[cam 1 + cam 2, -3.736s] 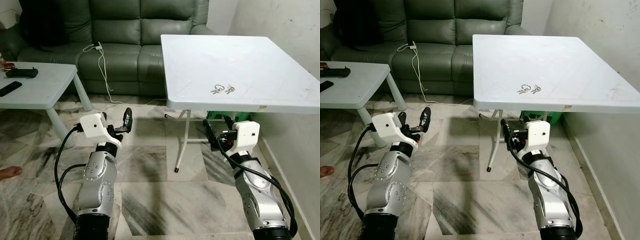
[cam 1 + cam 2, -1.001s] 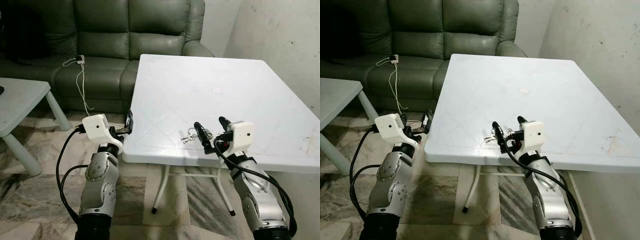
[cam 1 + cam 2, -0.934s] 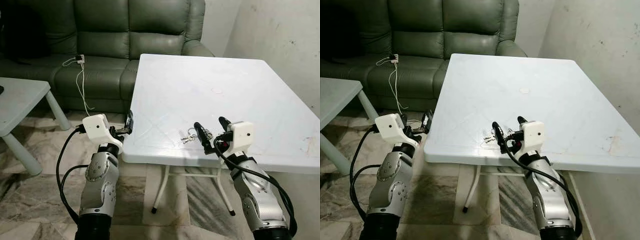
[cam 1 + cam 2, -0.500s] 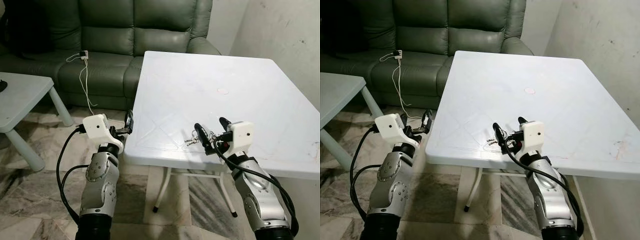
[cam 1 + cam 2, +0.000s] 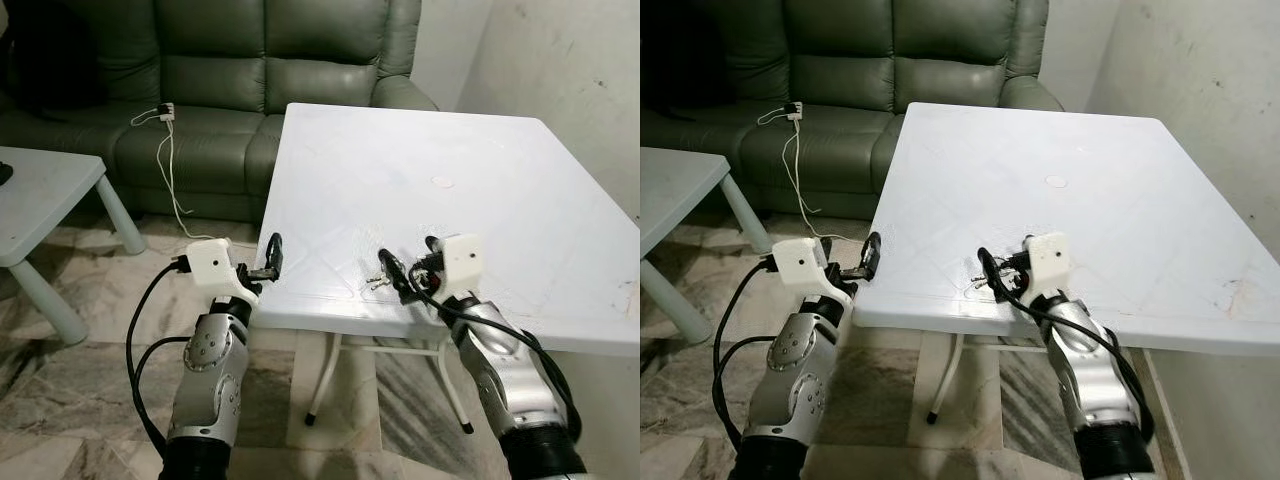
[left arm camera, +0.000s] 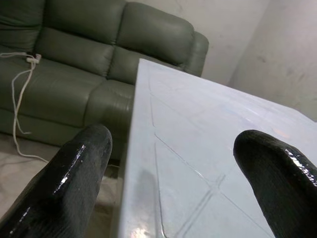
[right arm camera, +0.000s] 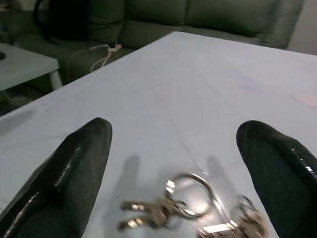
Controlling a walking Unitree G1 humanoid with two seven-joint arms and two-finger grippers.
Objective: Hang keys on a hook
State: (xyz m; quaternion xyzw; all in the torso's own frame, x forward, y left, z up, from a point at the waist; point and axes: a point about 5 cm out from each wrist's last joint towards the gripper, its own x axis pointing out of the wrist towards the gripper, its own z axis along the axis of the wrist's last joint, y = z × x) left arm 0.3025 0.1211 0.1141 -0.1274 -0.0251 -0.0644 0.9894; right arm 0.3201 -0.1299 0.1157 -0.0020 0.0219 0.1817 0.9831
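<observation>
Right wrist view: keys [image 7: 198,210] blurred, partly cut off, lying on white table [image 5: 420,190] near its front edge, between wide-spread fingers of right gripper [image 5: 408,263], gripping nothing; left gripper [image 5: 268,255] spread too, empty, at table's left front corner.

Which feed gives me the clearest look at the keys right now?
The right wrist view: the keys lie close up on the white table, rings and blades distinct, between the open right gripper fingers. In the eye views they are a small glint partly hidden by that gripper.
</observation>
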